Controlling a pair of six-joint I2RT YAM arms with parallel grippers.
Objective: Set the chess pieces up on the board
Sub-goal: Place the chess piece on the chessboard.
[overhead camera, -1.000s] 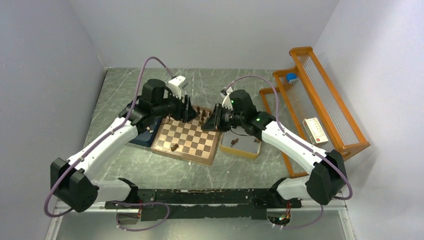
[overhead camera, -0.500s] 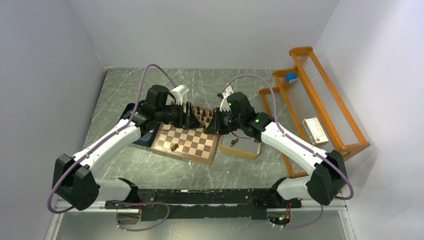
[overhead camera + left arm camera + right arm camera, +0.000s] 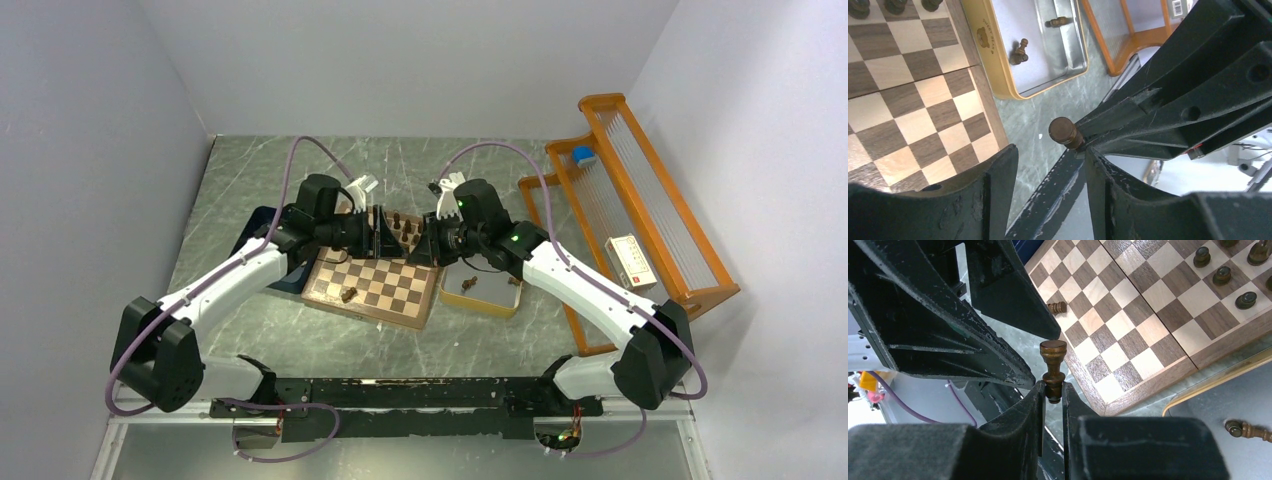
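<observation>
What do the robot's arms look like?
The left arm and right arm are white tubes with chunky black joints. A purple cable loops along each. The left pincer and right pincer are black, scuffed, with two fingers. Small green lights glow on the right arm.

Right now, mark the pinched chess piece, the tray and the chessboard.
pinched chess piece (image 3: 1053,369): right wrist view, its narrow stem.
tray (image 3: 995,55): left wrist view, its yellow rim.
chessboard (image 3: 1108,332): right wrist view, a bare square.
</observation>
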